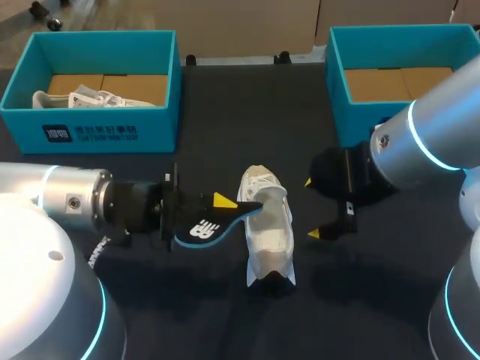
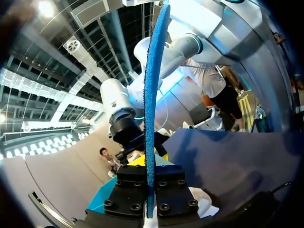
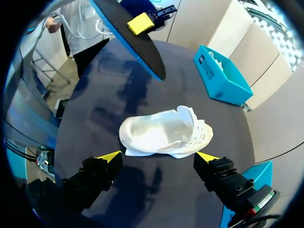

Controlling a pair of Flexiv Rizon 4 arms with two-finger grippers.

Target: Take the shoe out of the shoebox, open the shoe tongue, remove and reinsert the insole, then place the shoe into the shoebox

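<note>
A white shoe (image 1: 268, 232) lies on the black table between my two grippers, its toe toward the far side. My left gripper (image 1: 219, 211) is shut on a blue-and-black insole (image 1: 204, 229), held just left of the shoe with its tip over the shoe's collar. In the left wrist view the insole (image 2: 152, 90) stands edge-on between the fingers (image 2: 173, 190). My right gripper (image 1: 313, 208) hangs open just right of the shoe. From the right wrist view, the shoe (image 3: 164, 133) lies ahead of the open right gripper (image 3: 159, 157), with the insole (image 3: 135, 42) beyond it.
A teal shoebox (image 1: 97, 131) at the back left holds another white shoe (image 1: 82, 97); it also shows as a teal shoebox (image 3: 225, 80) in the right wrist view. A second teal box (image 1: 337, 90) stands at the back right, close behind my right arm.
</note>
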